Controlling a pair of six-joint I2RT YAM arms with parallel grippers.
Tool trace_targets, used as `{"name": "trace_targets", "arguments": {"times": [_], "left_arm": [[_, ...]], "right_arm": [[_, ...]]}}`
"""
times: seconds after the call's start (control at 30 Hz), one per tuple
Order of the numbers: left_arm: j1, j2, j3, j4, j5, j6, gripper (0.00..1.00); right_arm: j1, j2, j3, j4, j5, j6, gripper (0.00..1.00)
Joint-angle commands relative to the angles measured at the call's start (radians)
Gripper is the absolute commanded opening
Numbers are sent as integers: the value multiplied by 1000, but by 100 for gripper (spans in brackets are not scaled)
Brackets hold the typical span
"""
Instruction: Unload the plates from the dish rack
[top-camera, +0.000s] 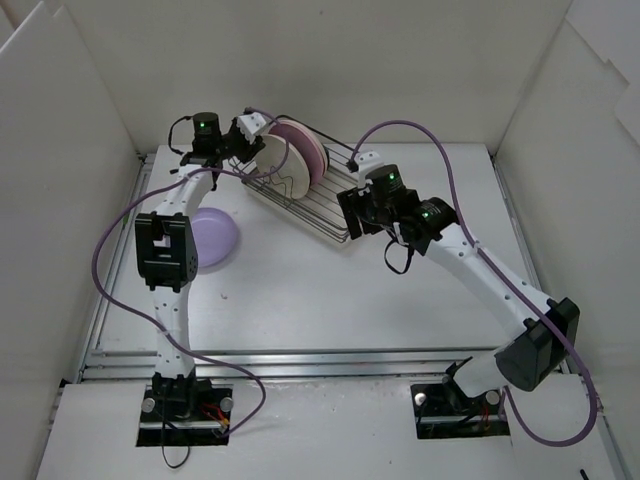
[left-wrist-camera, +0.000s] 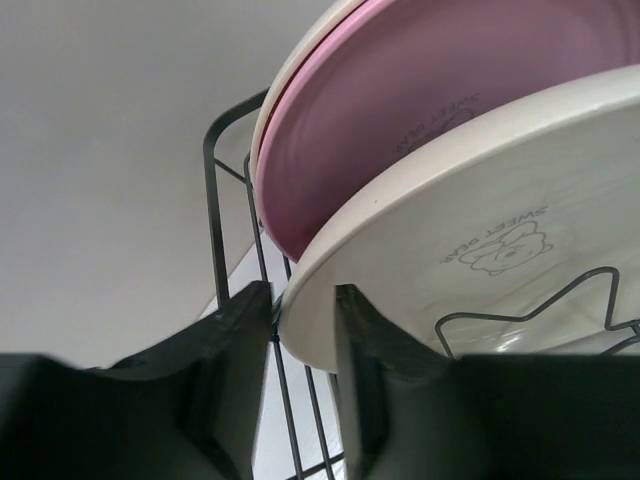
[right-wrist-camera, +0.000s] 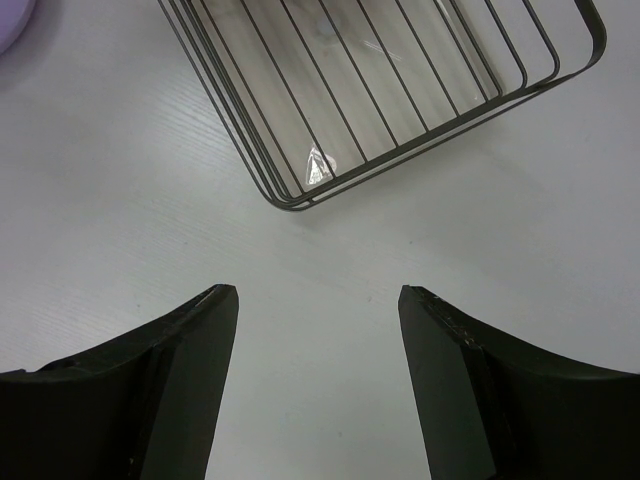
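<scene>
A lavender plate (top-camera: 213, 238) lies flat on the table (top-camera: 300, 290) at the left, already out of the dish rack (top-camera: 320, 205). At the rack's far end, the left gripper (left-wrist-camera: 300, 300) brackets the rim of the upright cream plate (left-wrist-camera: 480, 200); whether its fingers actually pinch the rim I cannot tell. Just behind the cream plate stands a pink plate (left-wrist-camera: 400, 100). Both look stiff, light and glossy, so probably slippery and chippable. The thin rim is the only sensible hold, followed by a straight lift clear of the wires. To the right, the right gripper (right-wrist-camera: 318, 300) hovers spread wide and holding nothing, beside the rack's bare near corner.
</scene>
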Motion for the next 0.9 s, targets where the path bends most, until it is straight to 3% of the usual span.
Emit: {"name": "trace_targets", "arguments": {"times": [0.0,0.27,0.53,0.87], "left_arm": [[-9,-53,52,108,-1,14,28],[-9,-118,-20,131,16,60,0],[-9,-164,-51,134,33,91,0],[20,-283,-63,156,65,-15,0]], "right_arm": [[4,9,55,33,-2,-18,67],[7,7,49,28,3,-23,67],[5,9,55,23,3,-27,67],[8,-16,18,48,-2,-20,67]]}}
